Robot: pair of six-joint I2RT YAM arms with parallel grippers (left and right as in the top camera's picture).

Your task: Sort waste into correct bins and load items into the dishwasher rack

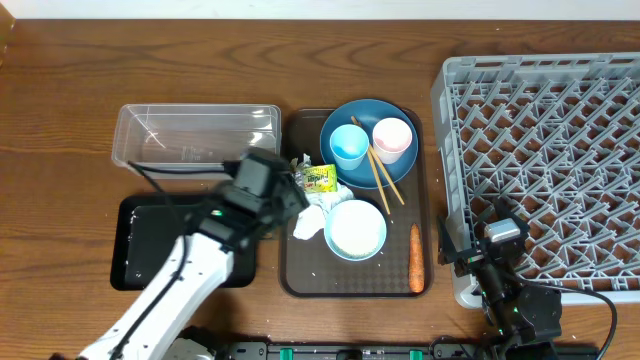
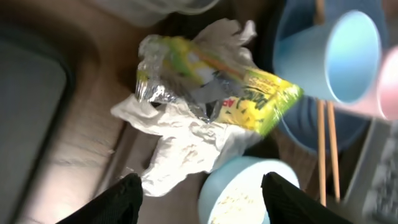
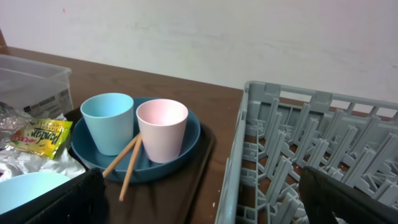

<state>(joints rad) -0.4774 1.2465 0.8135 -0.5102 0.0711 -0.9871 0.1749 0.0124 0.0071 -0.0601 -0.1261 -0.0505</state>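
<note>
At the left edge of the brown tray (image 1: 291,272), the left gripper (image 2: 205,188) hovers over the wrapper (image 2: 219,88), its fingers partly open with nothing between them. The crumpled foil, silver at one end and yellow-green at the other, lies on top of the tissue (image 2: 177,144), the two touching, with the bowl (image 1: 357,231) just beside them. The wrapper looks very light, thin and crinkly, likely to crush under the pads without resisting and slick enough to slide out of a shallow pinch. The best hold is probably across its bunched middle, where the folds give some bulk, rather than at a flat, loose corner. The tissue beneath is soft and limp and may catch on the foil and lift with it, so a grip kept high on the wrapper should part them. The tub (image 1: 130,140) and black tray (image 1: 135,255) wait near on the left. By the rack (image 1: 540,110), the right gripper (image 3: 202,186) hangs with its jaws fully apart, holding nothing.
</note>
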